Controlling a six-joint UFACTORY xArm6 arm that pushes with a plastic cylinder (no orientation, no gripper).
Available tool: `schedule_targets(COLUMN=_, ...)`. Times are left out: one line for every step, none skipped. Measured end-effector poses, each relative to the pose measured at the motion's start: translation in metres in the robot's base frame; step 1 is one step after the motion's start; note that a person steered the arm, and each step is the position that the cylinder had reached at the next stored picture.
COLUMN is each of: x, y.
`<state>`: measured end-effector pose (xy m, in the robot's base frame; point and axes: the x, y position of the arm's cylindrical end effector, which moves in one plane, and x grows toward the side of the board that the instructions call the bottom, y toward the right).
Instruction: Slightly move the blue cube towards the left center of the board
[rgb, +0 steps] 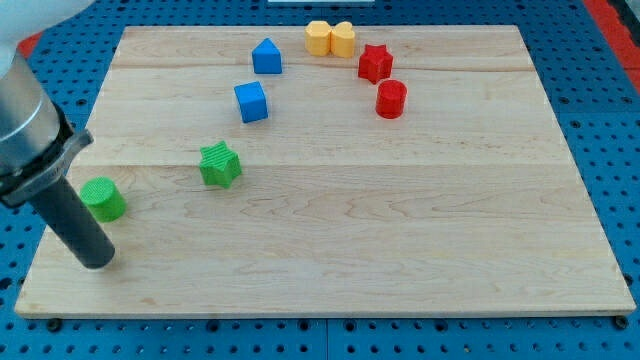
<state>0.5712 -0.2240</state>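
Observation:
The blue cube (251, 102) sits on the wooden board (400, 220) in the upper left-middle part. My tip (96, 262) rests near the board's lower left corner, just below the green cylinder (103, 199) and far down-left of the blue cube. A green star-shaped block (220, 164) lies between my tip and the blue cube.
A blue house-shaped block (266, 56) stands above the blue cube. Two yellow blocks (330, 38) sit side by side at the top edge. A red star-shaped block (375, 63) and a red cylinder (391, 99) lie to the right of the cube.

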Motion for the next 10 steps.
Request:
schedule_targets(x=0.003, y=0.003)
schedule_targets(x=-0.005, y=0.069)
schedule_targets(x=-0.019, y=0.123)
schedule_targets(x=-0.051, y=0.126)
schedule_targets(x=-0.086, y=0.159)
schedule_targets(x=-0.129, y=0.171)
schedule_targets(x=-0.172, y=0.171)
schedule_targets(x=-0.217, y=0.2)
schedule_targets(x=-0.238, y=0.221)
schedule_targets(x=-0.242, y=0.181)
